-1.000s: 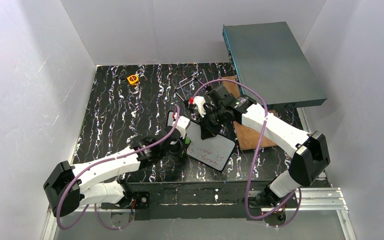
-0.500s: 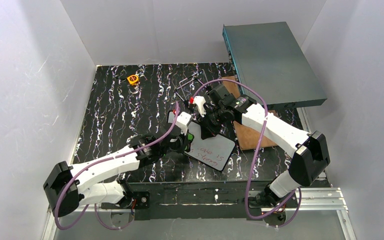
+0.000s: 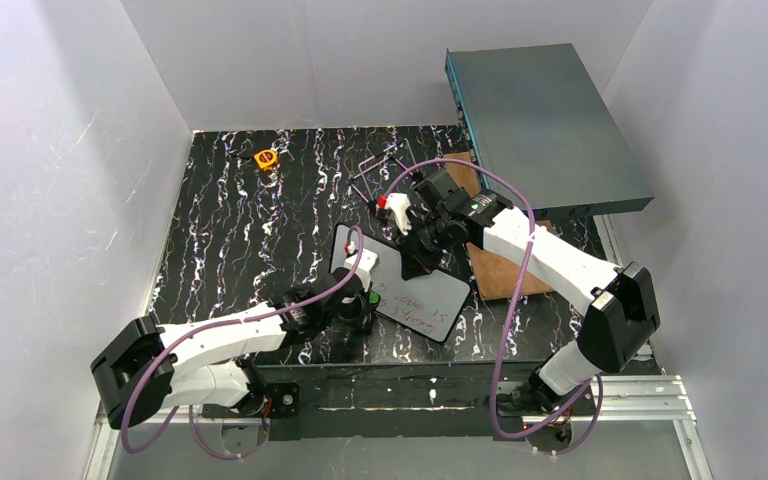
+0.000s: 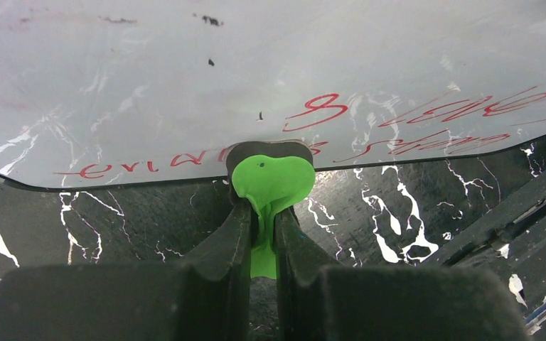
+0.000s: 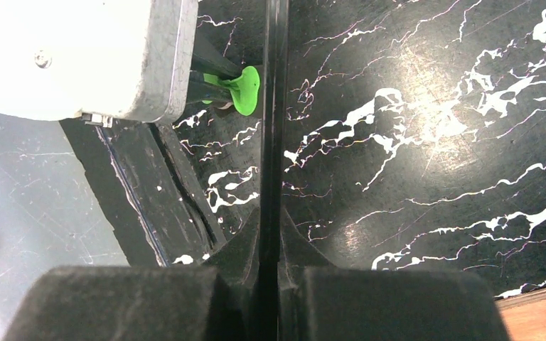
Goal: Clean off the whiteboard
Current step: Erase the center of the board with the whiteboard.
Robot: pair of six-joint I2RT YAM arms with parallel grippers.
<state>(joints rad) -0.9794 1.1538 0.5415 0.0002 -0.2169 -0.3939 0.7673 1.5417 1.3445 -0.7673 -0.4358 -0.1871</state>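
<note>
A black table [image 3: 240,220] veined with white stood inside plain white walls [image 3: 60,150]. The whiteboard [image 3: 430,290] sat near its front middle, its red writing [image 4: 412,121] too scrawled to read. The right tool [image 5: 270,227] was pinched on the board's thin black edge. The left tool [image 4: 264,213] gripped a green pad [image 4: 270,177] against the near rim. A wooden board [image 3: 500,275] was largely hidden under a grey-teal box [image 3: 540,125] and the right arm.
</note>
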